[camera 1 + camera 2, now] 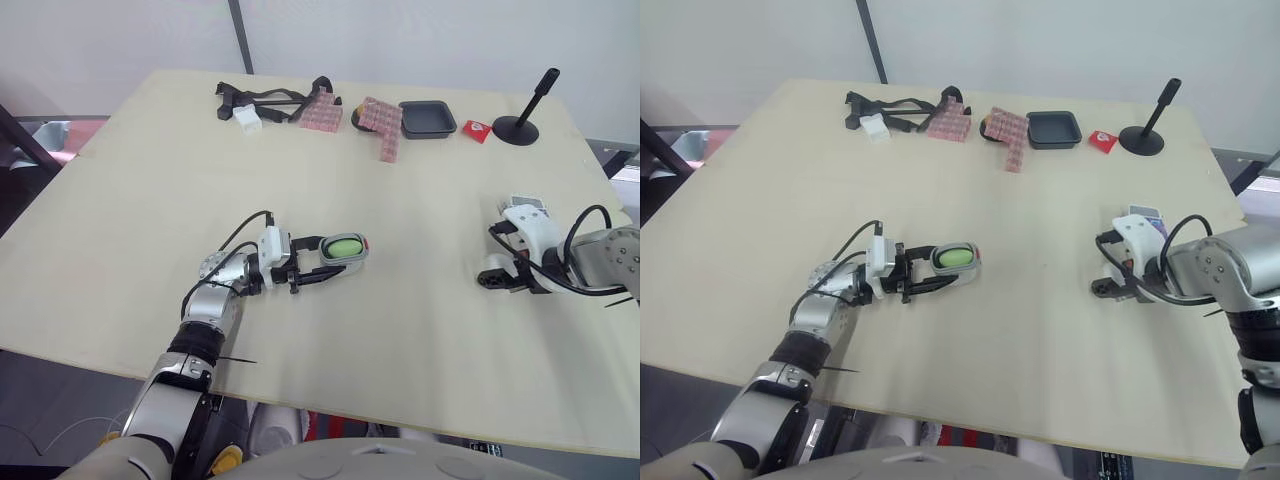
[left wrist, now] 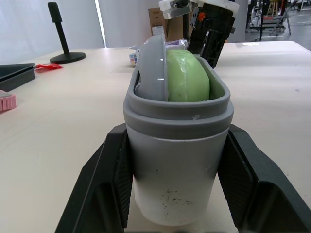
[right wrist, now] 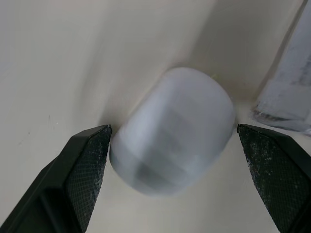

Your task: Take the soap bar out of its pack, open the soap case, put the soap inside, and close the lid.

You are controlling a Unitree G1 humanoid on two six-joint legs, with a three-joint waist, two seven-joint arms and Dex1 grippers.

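**Item 1: soap case** (image 1: 352, 264). Grey oval plastic tub, centre-left of the head view, held upright just above the desk (image 1: 420, 200). Left pincer (image 1: 322, 260) is clenched on its two long sides.
- Contents: green soap bar (image 2: 187, 77), seated w/ its top above the rim. A grey curved panel (image 2: 153, 63) leans beside it. I can't tell if that's an insert or part of the lid.
- Handling, my est.: stiff shell, light, smooth, so it could twist in the grip. The long flat sides are the best hold. The soap looks waxy and slick, so better left alone.

**Item 2: grey rounded cap** (image 3: 170, 150). Prob. the lid, flat on the desk at right of frame. Right pincer (image 3: 173, 130) is released and straddles it, pads just beside its edges, not squeezing.
- Handling, my est.: hollow, light, curved sides, apt to squirt out. I'd pinch across the short width, low down.

**Item 3: pale pack** (image 3: 286, 92). Just beside the cap; contents not visible.

**Item 4: black tray** (image 1: 428, 118). Upper centre of frame, looks empty.
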